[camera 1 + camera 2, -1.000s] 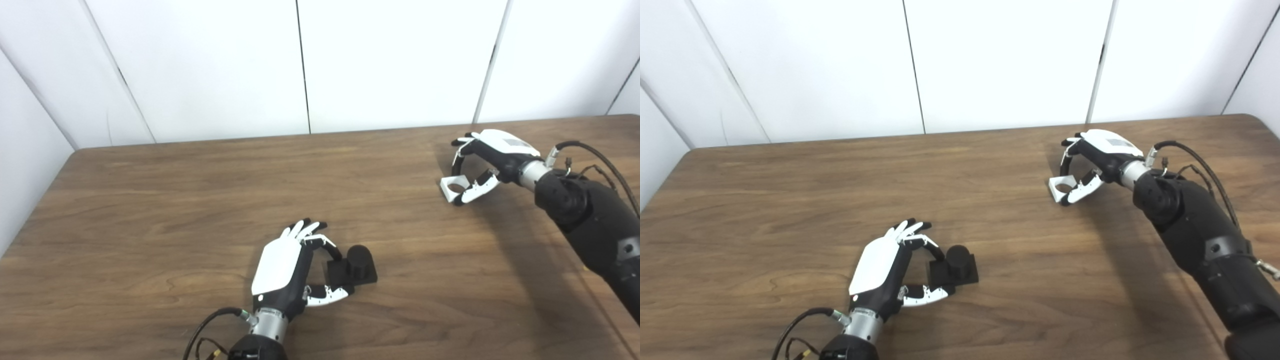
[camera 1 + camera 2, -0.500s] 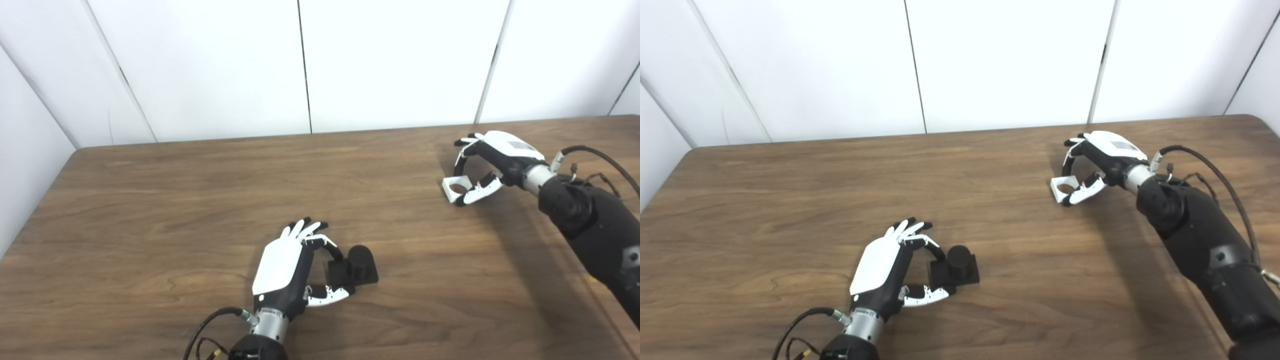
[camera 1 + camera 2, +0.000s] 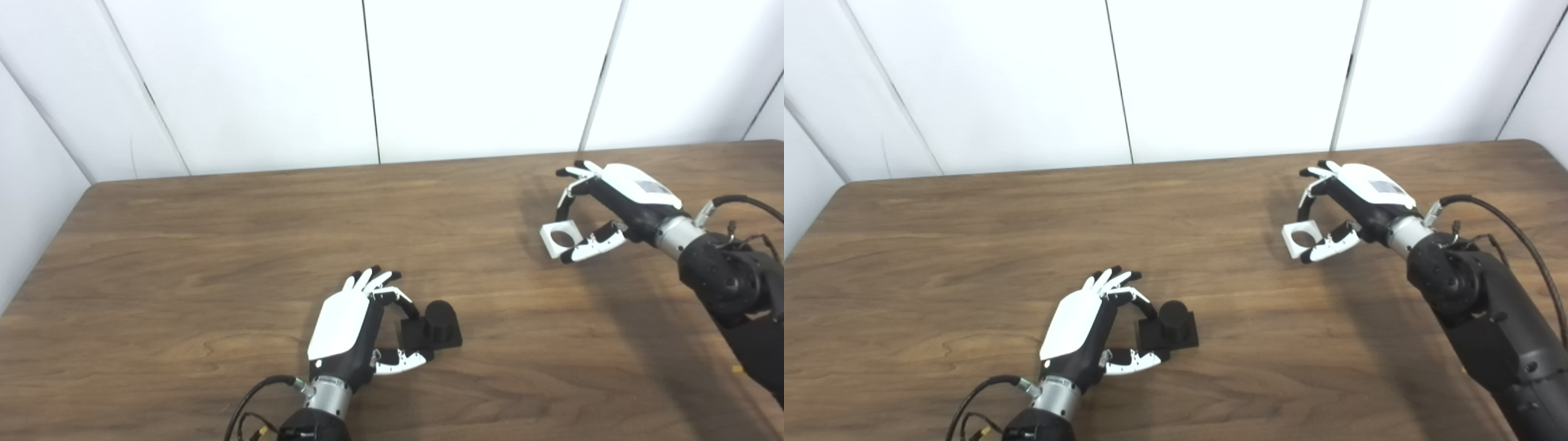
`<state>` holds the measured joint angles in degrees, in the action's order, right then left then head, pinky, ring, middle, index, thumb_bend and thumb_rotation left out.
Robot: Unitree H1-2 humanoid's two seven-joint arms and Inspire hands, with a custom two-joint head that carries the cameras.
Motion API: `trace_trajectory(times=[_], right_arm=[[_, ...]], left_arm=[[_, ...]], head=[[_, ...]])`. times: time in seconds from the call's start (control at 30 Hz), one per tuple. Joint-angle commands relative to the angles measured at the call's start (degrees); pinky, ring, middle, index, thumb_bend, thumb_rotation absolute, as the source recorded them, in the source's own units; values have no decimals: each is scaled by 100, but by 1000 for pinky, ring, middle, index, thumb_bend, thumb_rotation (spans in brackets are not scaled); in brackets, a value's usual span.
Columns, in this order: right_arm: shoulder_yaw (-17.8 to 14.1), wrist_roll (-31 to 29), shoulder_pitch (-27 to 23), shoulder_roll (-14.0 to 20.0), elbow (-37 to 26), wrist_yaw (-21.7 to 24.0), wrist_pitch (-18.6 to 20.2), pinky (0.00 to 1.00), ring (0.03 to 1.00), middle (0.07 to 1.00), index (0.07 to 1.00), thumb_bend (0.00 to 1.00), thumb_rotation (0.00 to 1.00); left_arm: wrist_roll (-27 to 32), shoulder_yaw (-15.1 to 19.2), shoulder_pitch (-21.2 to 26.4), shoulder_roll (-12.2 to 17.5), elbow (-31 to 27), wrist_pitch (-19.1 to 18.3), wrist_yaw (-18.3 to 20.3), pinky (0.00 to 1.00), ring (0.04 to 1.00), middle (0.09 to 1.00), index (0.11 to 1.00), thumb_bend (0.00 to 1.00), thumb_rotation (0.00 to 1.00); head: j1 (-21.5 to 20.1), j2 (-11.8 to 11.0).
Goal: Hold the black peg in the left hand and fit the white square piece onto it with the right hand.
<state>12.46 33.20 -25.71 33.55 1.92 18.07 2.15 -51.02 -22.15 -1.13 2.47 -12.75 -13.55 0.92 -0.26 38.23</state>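
White square piece in right robot hand

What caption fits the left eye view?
Left hand grips the black peg on the table; right hand holds the white square piece.

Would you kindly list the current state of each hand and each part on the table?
left hand: fingers and thumb closed on the base of the black peg.
black peg: upright on the table, nothing fitted on it.
right hand: pinching the white square piece.
white square piece: held, round hole showing, far from the peg.
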Motion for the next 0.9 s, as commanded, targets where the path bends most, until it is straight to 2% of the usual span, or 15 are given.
trace_trajectory(times=[0.0, 0.4, 0.63, 0.87], right_arm=[[-132, 43, -113, 137, -407, 16, 49, 931, 1000, 931, 493, 524, 154], [-10, 132, 150, 60, -2063, 956, 426, 969, 1000, 941, 494, 522, 154], [249, 167, -4, -166, -2521, 1574, 632, 957, 1000, 936, 494, 523, 155], [422, 217, -145, -412, -2722, 1949, 801, 941, 1000, 928, 493, 524, 154]], left_arm=[[-177, -18, 47, 91, 162, -92, 73, 980, 960, 881, 490, 517, 60], [-221, -36, 85, 121, 159, -105, 93, 969, 954, 879, 490, 518, 60], [-348, -101, 105, 138, 210, -105, 61, 938, 938, 870, 490, 518, 63], [-344, -123, 104, 130, 209, -119, 46, 935, 941, 871, 490, 519, 62]], head=[[-8, 2], [-48, -2], [-42, 0], [-71, 6]])
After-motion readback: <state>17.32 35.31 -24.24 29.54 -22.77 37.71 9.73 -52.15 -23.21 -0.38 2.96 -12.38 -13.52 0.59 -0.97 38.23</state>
